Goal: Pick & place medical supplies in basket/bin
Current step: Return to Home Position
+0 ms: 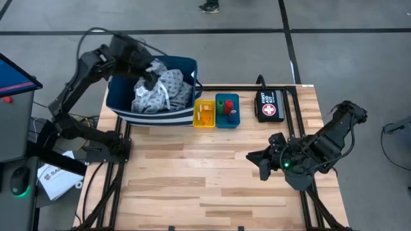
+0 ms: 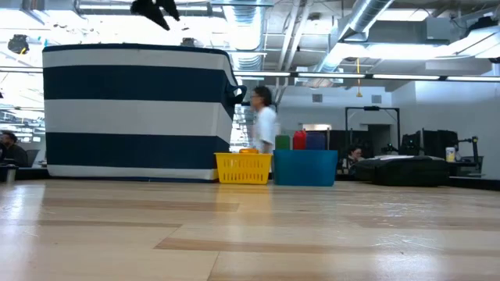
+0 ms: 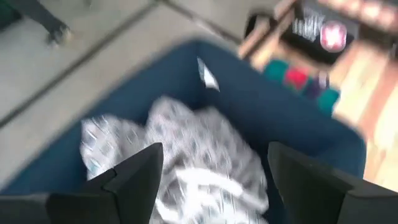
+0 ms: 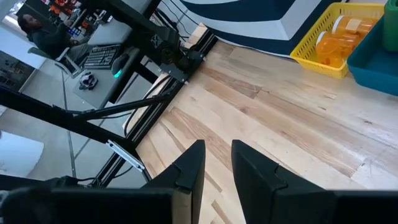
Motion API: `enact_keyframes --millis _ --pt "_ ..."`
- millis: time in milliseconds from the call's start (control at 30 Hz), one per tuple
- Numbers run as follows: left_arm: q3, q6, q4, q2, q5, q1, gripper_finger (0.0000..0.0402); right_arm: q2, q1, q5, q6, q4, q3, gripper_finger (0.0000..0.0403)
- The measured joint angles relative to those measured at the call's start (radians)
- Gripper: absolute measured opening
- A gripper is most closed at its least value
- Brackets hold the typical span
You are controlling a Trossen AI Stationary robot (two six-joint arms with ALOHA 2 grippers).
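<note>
The grey-blue dotted gown cloth (image 1: 160, 91) lies heaped inside the navy striped basket (image 1: 183, 67), which stands at the table's far left. My left gripper (image 3: 214, 180) hovers open above the cloth with nothing between its fingers; it also shows over the basket's rim in the low view (image 2: 156, 9). Orange pill bottles (image 1: 205, 114) lie in the yellow tray (image 1: 204, 123). The green, red and blue rolls (image 1: 226, 107) stand in the teal tray (image 1: 236, 97). My right gripper (image 4: 216, 165) hangs over the table's right part, its fingers a narrow gap apart and empty.
A black pouch with a red-and-white cross (image 1: 270, 106) lies right of the trays at the far edge. Bare wood (image 1: 192, 173) spreads across the middle and near side. People show in the room beyond the table (image 2: 264, 125).
</note>
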Motion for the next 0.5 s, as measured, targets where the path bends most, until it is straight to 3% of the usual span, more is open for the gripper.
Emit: enact_keyframes --millis 200,333,500 --pt "0.104 -0.043 -0.044 -0.009 0.005 0.007 0.0283 0.000 0.001 0.000 -0.001 -0.001 0.000 0.0077" --pt "0.096 -0.105 -0.092 -0.060 0.137 -0.005 0.0283 -0.003 -0.009 -0.003 -0.007 -0.009 0.000 0.0077" --pt "0.021 -0.192 -0.142 -0.195 0.144 -0.023 0.0283 -0.003 -0.014 -0.011 0.002 -0.040 0.000 0.0077"
